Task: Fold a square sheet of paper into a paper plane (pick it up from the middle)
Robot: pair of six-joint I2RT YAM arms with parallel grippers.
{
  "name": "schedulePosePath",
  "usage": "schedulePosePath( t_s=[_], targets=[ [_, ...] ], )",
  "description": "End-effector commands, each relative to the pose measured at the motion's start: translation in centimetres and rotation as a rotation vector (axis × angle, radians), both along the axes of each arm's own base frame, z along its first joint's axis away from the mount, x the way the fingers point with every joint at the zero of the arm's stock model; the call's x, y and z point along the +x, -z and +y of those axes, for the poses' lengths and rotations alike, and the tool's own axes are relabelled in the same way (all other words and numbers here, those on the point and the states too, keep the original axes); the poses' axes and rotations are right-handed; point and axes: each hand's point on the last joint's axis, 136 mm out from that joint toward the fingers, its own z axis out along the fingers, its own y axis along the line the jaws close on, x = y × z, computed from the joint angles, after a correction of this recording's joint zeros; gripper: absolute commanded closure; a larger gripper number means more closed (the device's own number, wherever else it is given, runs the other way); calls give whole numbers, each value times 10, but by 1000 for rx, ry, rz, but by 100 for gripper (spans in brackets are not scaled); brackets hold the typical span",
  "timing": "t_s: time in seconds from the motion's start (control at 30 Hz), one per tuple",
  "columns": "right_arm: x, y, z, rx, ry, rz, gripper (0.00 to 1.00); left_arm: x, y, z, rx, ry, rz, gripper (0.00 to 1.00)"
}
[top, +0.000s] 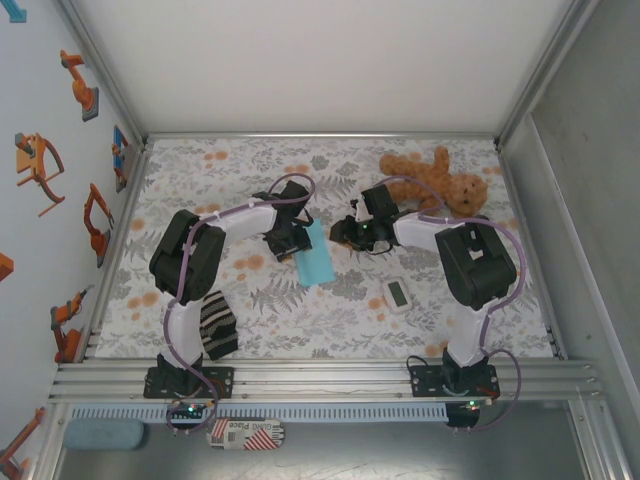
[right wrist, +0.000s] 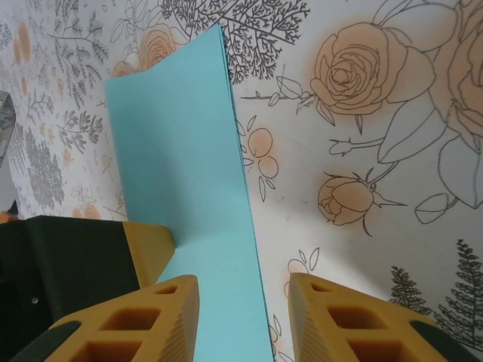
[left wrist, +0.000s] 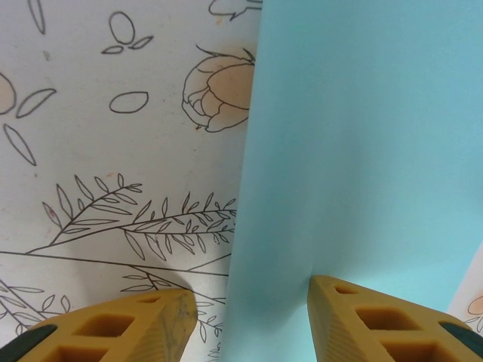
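Right wrist view has the paper (right wrist: 181, 151), seemingly folded into a long blue strip, running straight ahead from between the fingers of the right gripper (right wrist: 245, 290). Its far end lifts off the flowered table cover (right wrist: 392, 226). It looks feather-light, limp and easy to crease, and it would likely slide on the cover. A gentle pinch on a long edge near the middle seems best. The jaws stand spread on either side of the strip, pinching nothing. The left gripper (left wrist: 249, 298), also spread, straddles the strip's left edge. Both arms reach inward, with their wrists pitched down low over the paper.
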Motion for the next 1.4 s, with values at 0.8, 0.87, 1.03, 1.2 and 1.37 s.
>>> schedulePosePath(
  t_s=[0.8, 0.87, 1.03, 1.2, 1.37],
  targets=[
    [-15, 10, 43, 52, -157, 48, 87, -90, 144, 68, 276, 66, 334, 53],
    [-17, 13, 44, 42, -164, 56, 87, -90, 144, 68, 276, 66, 334, 53],
    [-21, 27, 40, 4, -166, 85, 88, -90, 144, 68, 274, 65, 333, 53],
    [-25, 41, 32, -45, -166, 103, 90, -89, 144, 67, 271, 65, 331, 53],
    [-34, 59, 20, -115, -164, 137, 90, -85, 141, 64, 262, 69, 321, 53]
  ],
)
